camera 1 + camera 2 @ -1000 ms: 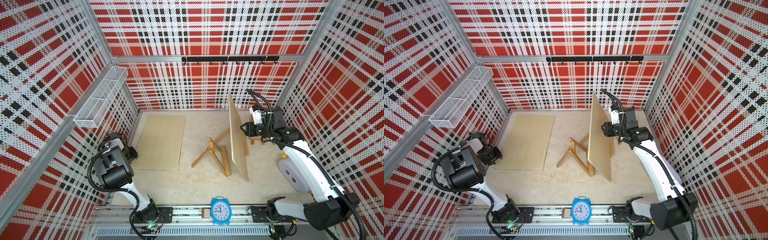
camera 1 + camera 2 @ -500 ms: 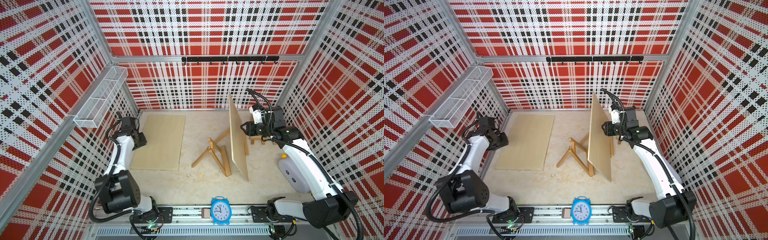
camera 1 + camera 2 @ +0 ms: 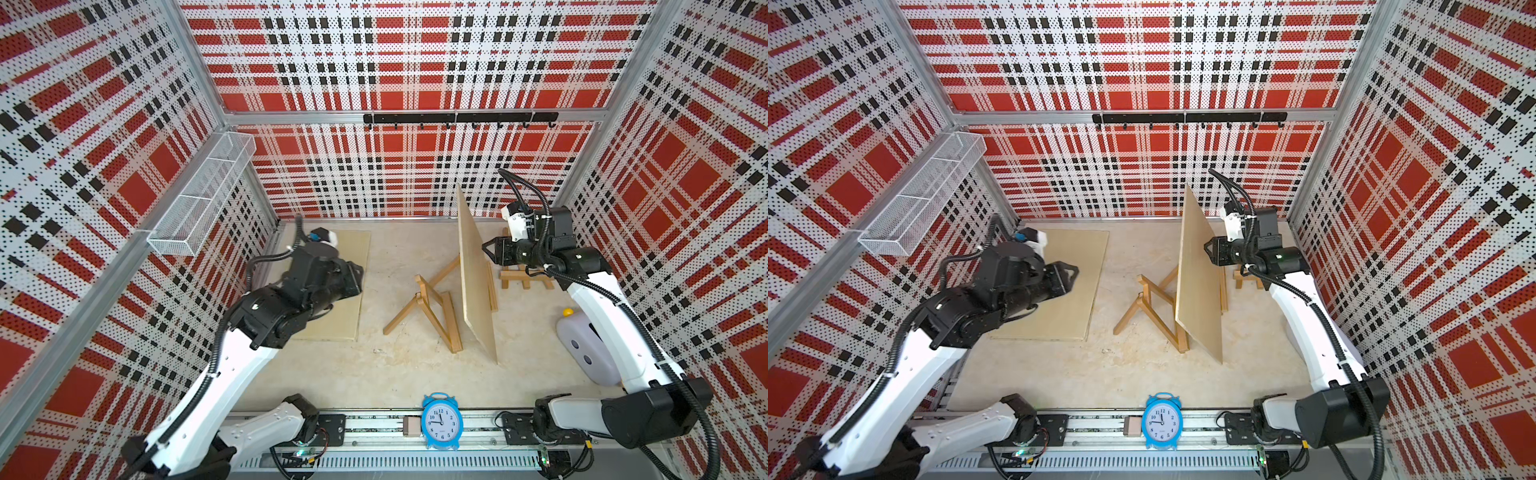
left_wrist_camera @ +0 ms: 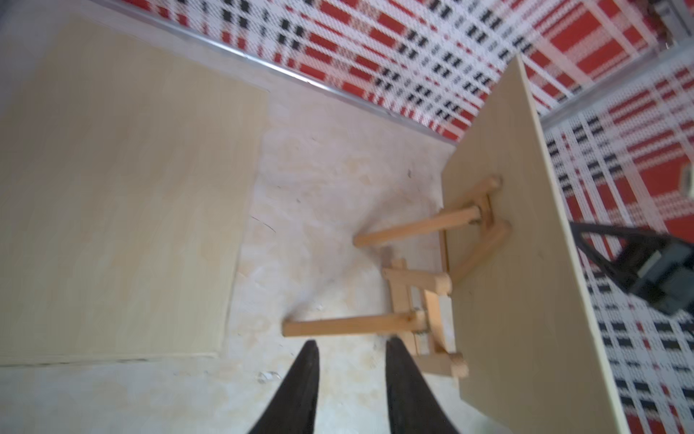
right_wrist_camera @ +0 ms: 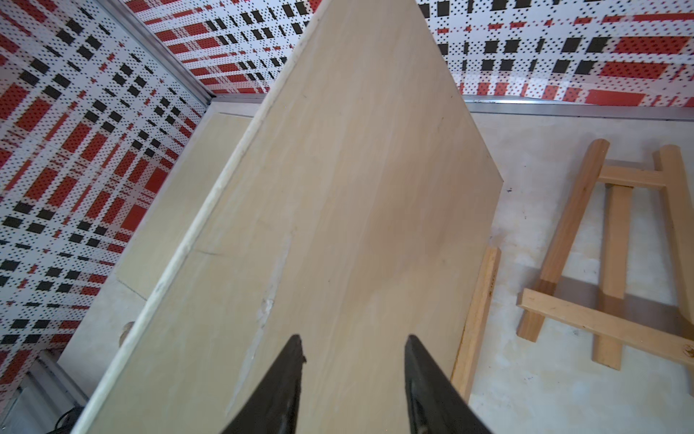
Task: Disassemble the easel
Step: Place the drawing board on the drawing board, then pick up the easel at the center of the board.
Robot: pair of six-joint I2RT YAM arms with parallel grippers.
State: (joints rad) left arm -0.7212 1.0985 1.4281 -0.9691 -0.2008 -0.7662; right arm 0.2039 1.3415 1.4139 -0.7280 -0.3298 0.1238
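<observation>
Tilted panel point(image 3: 476, 282) rests against easel frame point(image 3: 451, 322), flat panel point(image 3: 336, 324) lies to their left

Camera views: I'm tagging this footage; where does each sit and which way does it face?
Top views: high over the front rail, looking down at the easel and upright board; right arm shows whole, left arm's elbow is cut off.
Left wrist: on the left arm, looking past the left gripper at the easel's rear legs and the upright board's back.
Right wrist: on the right arm, looking past the right gripper at the upright board's front face.
Shared: both wrist views see that board, opposite sides.
</observation>
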